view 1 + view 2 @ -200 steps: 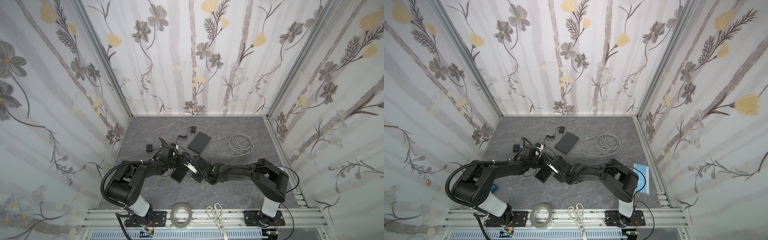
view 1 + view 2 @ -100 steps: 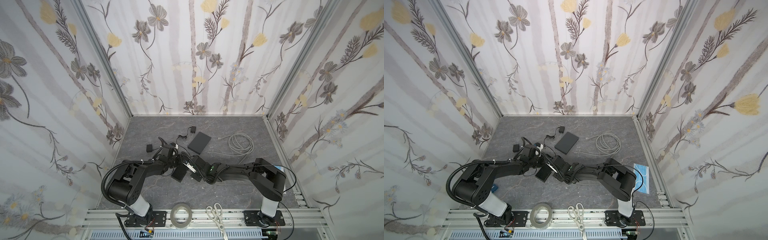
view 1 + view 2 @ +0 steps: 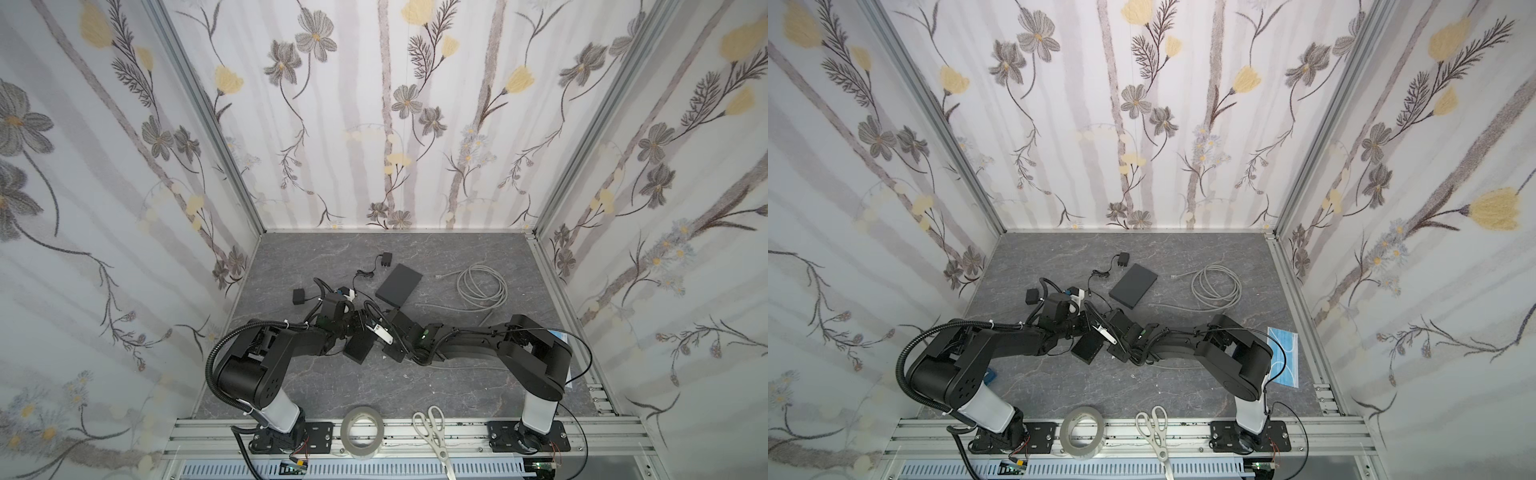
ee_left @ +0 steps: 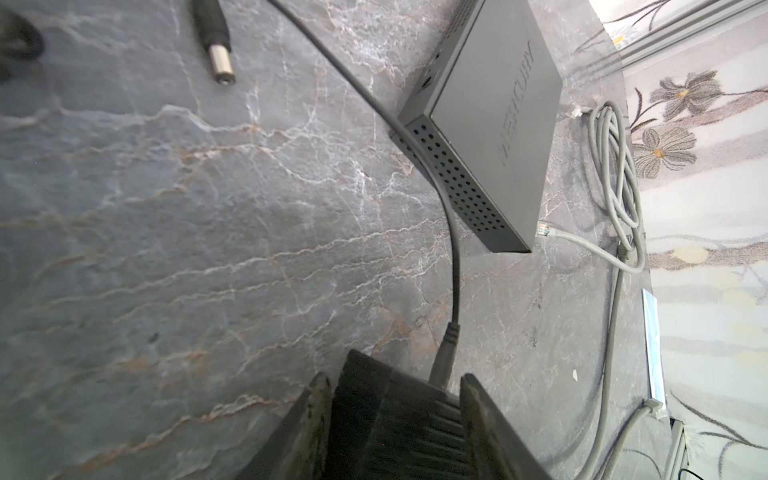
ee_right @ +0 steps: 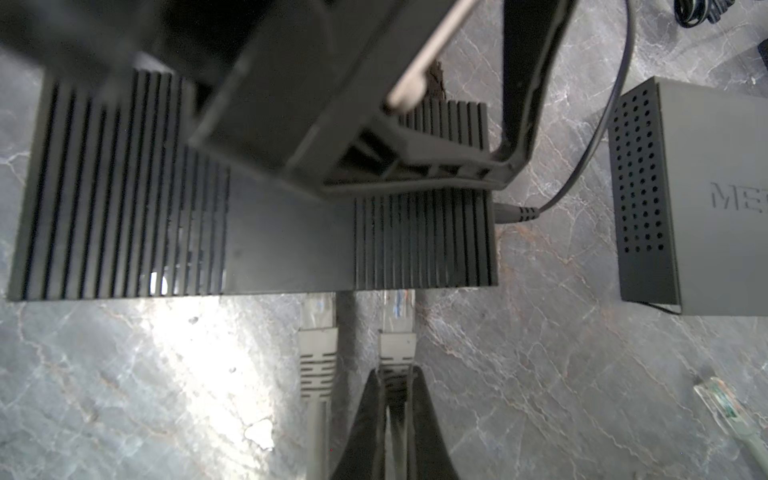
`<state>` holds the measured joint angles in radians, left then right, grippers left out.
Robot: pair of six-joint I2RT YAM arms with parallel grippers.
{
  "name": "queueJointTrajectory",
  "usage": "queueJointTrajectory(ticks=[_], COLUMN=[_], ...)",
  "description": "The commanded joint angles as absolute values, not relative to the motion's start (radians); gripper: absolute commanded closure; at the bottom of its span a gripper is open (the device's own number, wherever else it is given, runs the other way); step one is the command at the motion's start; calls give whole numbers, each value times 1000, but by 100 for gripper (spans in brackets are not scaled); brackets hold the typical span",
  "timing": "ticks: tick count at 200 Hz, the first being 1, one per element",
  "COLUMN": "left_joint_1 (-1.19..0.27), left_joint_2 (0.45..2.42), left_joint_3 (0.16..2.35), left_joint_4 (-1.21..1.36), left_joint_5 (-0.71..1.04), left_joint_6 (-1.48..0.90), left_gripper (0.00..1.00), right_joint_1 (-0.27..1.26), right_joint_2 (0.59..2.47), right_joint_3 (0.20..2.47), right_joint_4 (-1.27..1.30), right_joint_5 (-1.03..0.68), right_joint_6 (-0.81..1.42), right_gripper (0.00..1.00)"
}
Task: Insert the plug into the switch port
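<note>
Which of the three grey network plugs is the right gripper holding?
The plug whose boot the right gripper pinches, at the ribbed switch. The neighbouring plug there is untouched; the third plug lies loose, apart.

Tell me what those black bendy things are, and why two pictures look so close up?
They are two robot arms, a left arm and a right arm, mounted at the front of a grey table. Two pictures look down from above, side by side like two eyes. The close-up ones come from little cameras on each arm's wrist. The left gripper clamps a ribbed black switch. The right gripper pinches a grey cable plug at the switch's edge, beside another plug. Farther back lie a grey box and a coiled cable; a tape roll and scissors sit in front.
</note>
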<state>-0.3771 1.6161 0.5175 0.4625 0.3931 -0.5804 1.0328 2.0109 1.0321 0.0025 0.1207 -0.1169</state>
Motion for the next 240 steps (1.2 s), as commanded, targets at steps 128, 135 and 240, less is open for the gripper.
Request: queueJointTrajectory(ticks=[128, 135, 240], left_joint_1=[-481, -485, -500], left_joint_2=[1540, 1542, 1545], left_joint_3=[503, 503, 503], left_joint_4=[333, 336, 349], left_joint_5=[505, 506, 493], left_joint_6=[-651, -653, -661], left_gripper=[50, 50, 50], right_joint_1=[994, 994, 991], right_joint_2=[2046, 2048, 2123], right_joint_3=[1094, 1098, 1201], right_joint_4=[288, 289, 260], right_joint_5=[-39, -43, -132], right_joint_6=[-105, -102, -33], right_gripper=[100, 100, 100])
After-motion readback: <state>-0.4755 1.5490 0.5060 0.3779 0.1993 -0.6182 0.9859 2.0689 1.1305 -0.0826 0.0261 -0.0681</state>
